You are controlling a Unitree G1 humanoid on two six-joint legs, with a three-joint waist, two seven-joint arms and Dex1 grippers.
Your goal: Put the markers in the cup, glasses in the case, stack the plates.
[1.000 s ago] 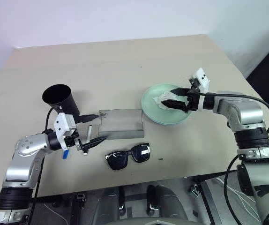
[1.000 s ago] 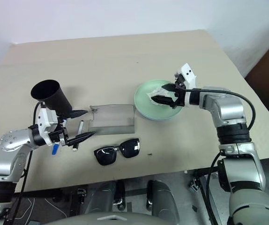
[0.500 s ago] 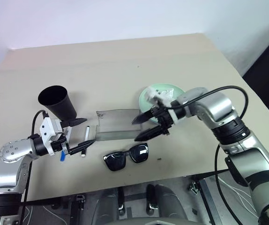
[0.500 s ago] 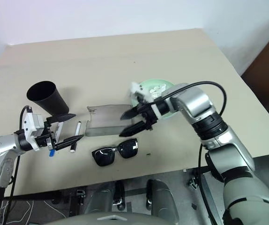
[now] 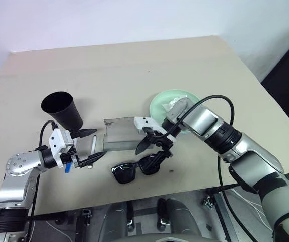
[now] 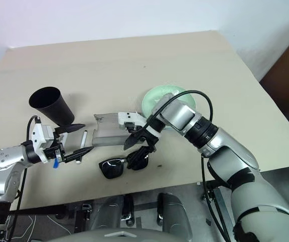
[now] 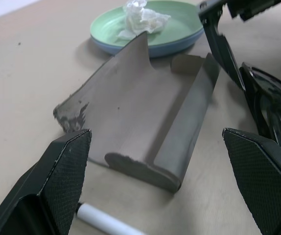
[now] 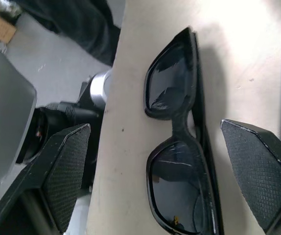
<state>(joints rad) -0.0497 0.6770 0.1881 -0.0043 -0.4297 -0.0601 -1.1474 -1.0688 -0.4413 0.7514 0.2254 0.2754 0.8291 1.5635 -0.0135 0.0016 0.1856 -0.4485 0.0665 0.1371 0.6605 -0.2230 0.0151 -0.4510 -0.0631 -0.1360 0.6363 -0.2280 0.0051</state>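
I'm seeing glasses [image 5: 137, 169] lying folded, lenses dark | right end effector [image 5: 151, 150] hanging released above them | case [image 5: 120, 134] sitting open beside | left end effector [image 5: 90, 145] released.

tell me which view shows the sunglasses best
The right wrist view: the sunglasses lie large between the open right gripper's fingers. Both eye views show them small below the case; the left wrist view catches an edge.
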